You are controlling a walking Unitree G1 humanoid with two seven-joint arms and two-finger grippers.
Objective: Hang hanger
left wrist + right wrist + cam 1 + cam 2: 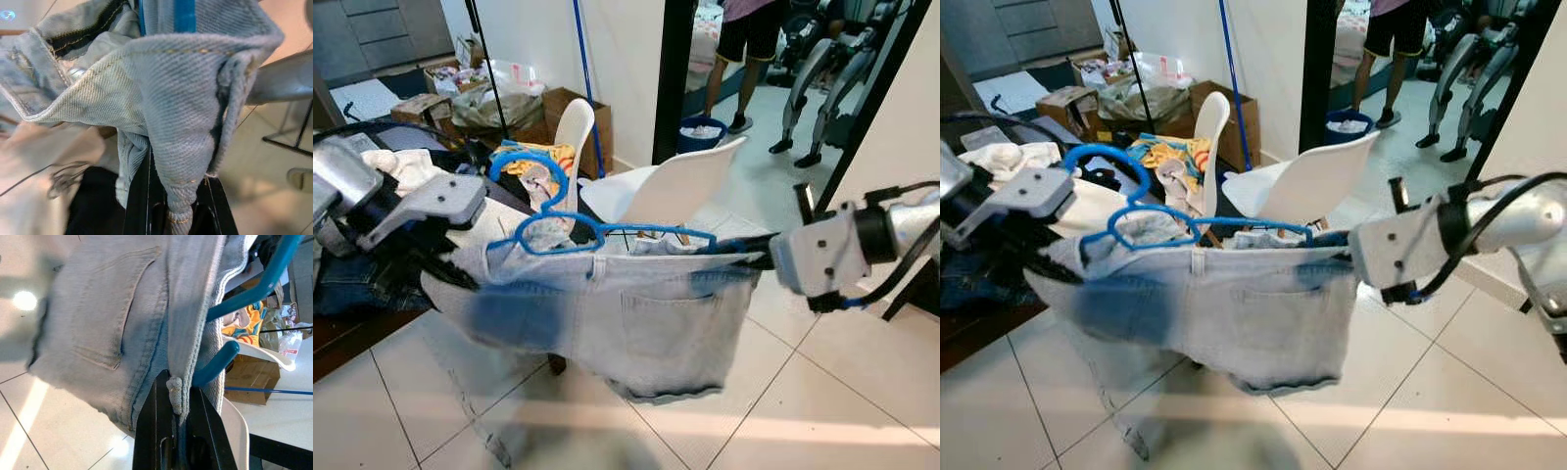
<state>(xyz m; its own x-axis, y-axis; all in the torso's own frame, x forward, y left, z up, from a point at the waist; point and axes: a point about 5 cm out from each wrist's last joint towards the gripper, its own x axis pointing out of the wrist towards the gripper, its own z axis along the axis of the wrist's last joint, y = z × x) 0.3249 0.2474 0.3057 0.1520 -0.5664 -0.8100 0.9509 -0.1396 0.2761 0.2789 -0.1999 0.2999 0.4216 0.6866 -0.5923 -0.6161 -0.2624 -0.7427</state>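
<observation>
The blue hanger (607,235) sits level in the air between the two arms, over the tiled floor (822,392), with a pair of pale denim shorts (636,313) draped from it. Its bar runs along the waistband and its hook (530,168) curls up at the robot's left end. The left gripper (168,215) is clamped on a bunched corner of the waistband, its black fingers (139,205) pressed tight on either side of the fold. The right gripper (176,431) is likewise closed on the opposite edge of the waistband, just beside the blue end of the hanger. Between them the shorts are stretched flat, back pocket facing the camera, with a frayed leg hanging lower on the right.

Behind stand two white chairs (675,186), cardboard boxes (578,113) and a heap of clothes (401,166) on a dark surface at the left. A thin black pole (489,69) rises there; whether it belongs to a clothes rack I cannot tell. A person (749,49) and another robot (832,69) stand in the far doorway.

This looks like the carrying step: the garment is on the hanger and held up, but the hook is not yet over any rail. The next move would call for finding the rail, raising the load with both arms together, and tipping the hook over the rail before letting go.
</observation>
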